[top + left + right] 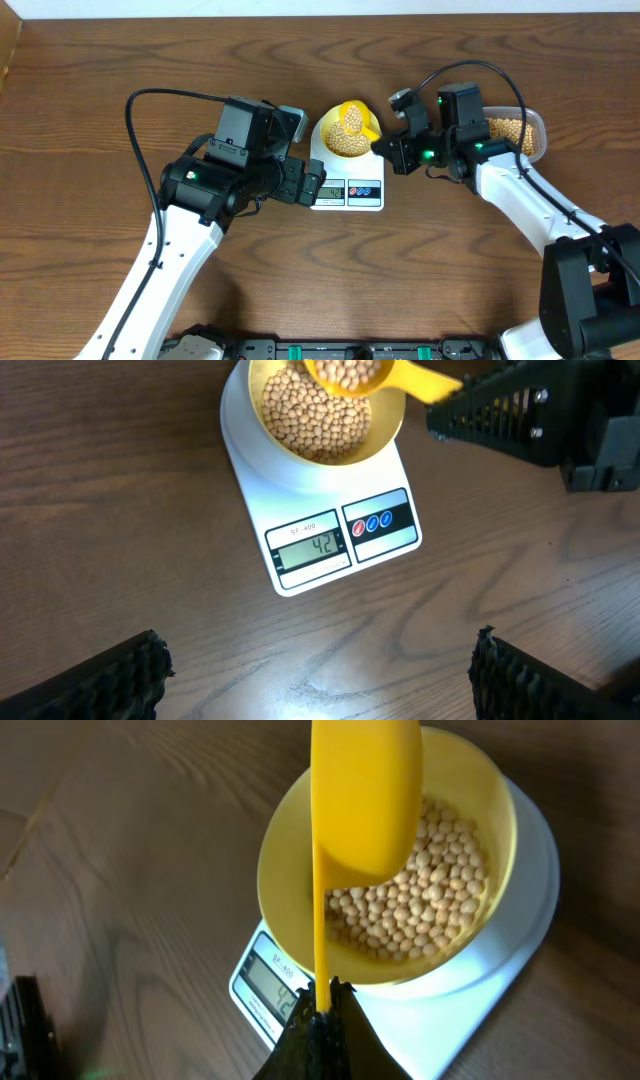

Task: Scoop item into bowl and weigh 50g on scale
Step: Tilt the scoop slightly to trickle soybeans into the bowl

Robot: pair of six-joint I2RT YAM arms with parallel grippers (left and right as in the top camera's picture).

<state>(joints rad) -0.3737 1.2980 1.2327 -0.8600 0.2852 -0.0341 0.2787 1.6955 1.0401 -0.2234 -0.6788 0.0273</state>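
Note:
The white scale (372, 190) stands mid-table with the pale yellow bowl (325, 138) on its platform. Tan beans (315, 415) fill much of the bowl (280, 890), and the scale's (330, 545) display reads 42. My right gripper (322, 1010) is shut on the thin handle of a bright yellow scoop (365, 800). That scoop (355, 118) hangs over the bowl and carries beans. In the overhead view my right gripper (388, 150) sits just right of the bowl. My left gripper (320, 675) stands wide open over bare wood, just left of the scale, holding nothing.
A clear plastic tub (515, 128) of more beans sits at the right, behind the right arm. Black cables run from both arms across the brown wooden table (100, 60). The left arm's body lies left of the scale.

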